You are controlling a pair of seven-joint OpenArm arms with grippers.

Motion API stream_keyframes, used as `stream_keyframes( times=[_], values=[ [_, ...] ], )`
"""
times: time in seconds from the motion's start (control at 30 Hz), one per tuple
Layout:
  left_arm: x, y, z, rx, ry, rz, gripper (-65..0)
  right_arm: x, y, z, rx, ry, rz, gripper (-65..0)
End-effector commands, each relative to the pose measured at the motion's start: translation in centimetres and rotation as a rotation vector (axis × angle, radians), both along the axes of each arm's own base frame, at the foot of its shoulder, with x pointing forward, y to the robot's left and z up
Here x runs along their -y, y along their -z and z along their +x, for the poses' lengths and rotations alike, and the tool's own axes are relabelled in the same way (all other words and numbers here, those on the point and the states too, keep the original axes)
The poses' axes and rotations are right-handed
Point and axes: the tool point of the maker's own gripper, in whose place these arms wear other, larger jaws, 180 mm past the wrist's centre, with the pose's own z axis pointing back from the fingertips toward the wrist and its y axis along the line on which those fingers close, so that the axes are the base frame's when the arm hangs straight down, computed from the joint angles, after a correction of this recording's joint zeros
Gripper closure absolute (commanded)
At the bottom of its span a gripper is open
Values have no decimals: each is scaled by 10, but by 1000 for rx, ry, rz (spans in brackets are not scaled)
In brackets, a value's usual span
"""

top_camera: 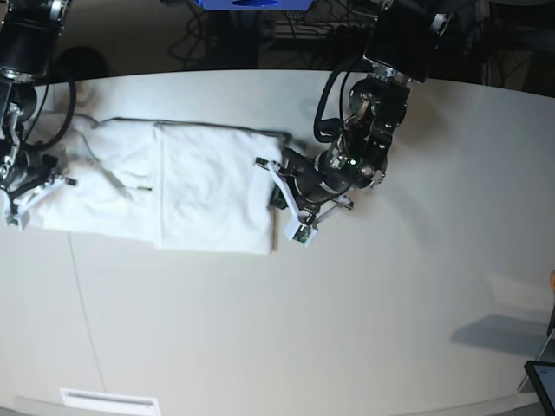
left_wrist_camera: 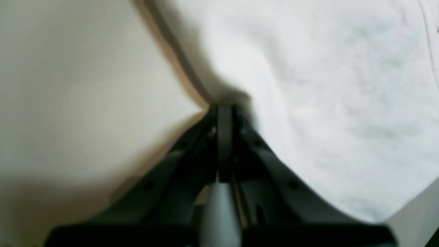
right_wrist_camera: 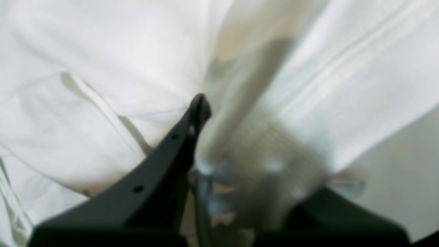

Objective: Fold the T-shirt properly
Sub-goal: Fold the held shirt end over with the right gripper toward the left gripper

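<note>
So the T-shirt (top_camera: 186, 186) is lying flat on the pale tabletop (top_camera: 347, 312), print side hidden, already doubled over so a squarish white panel sits on top of a wider layer that sticks out toward the base view's left. The left tool (left_wrist_camera: 224, 111) is at the shirt's right-hand edge in that view, jaws pressed together right where the cloth edge meets the tabletop, and I can't tell if it's actually pinching fabric. The right tool (right_wrist_camera: 205, 113) is over at the far left end, clamped on a bunched fold of the shirt, with cloth wedged against its dark finger.
</note>
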Motion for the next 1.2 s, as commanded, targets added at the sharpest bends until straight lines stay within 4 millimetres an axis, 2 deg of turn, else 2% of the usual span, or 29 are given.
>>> stream_keyframes(
  times=[0.0,0.1,0.2,0.3,0.47,0.57,0.67,0.8,0.97,1.17],
  values=[
    [2,-17,15,54,4,-13,0,23,-4,-9,-48,21,-89,-1],
    [-1,-13,12,16,14,15,0,31,-12,-2,-49,-23,-144,-1],
    [5,-17,13,17,23,9,0,37,-20,6,-51,-66,-195,-1],
    [17,-19,13,13,26,-17,0,42,-26,10,-45,-74,-217,-1],
    [47,-22,5,6,75,-52,0,72,-48,14,-54,-50,-396,-1],
    [69,-20,-3,-2,141,-53,0,71,-61,22,-72,-121,-541,-1],
    [92,-10,-11,-40,180,-60,0,71,-73,30,-92,-168,-693,-1],
    [107,-6,-16,-65,191,-79,0,62,-78,34,-123,-221,-846,-1],
    [130,-21,-13,-45,214,-119,-2,45,-83,40,-139,-270,-975,-1],
    [144,-20,-12,-66,218,-134,-2,27,-104,51,-124,-313,-1063,-1]
  ],
)
